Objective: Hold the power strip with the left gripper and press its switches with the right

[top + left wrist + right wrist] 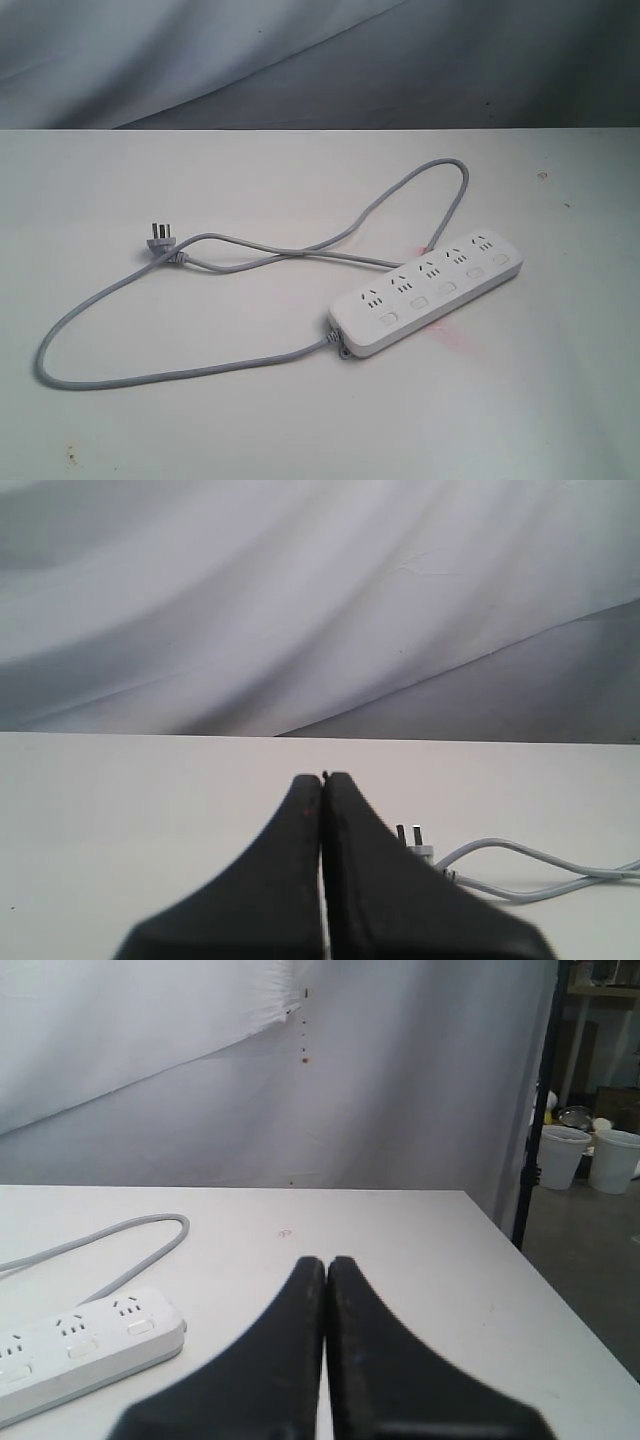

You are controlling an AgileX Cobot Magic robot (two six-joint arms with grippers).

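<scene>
Your power strip (428,294) lies flat on the white surface (200,430), right of the middle in the exterior view. It is angled so that its cable end is nearer the camera and its far end points up and to the right. Its five switches (418,303) run in a row along the near edge, one below each socket group. The grey cable (150,375) leaves the near end and sweeps left in a wide loop. It then crosses back behind the strip, and its plug (157,238) rests well to the left.

Your grippers show only in the wrist views. The left gripper (322,780) is held high and level, pointing across the surface toward the grey backdrop (300,60). Its jaws are pressed together on nothing, and the plug lies well below and to the right of its tips. The right gripper (326,1262) sits in the same high, level pose, jaws also pressed together and empty. The far end of the strip lies off to one side of it, apart from the fingers.
</scene>
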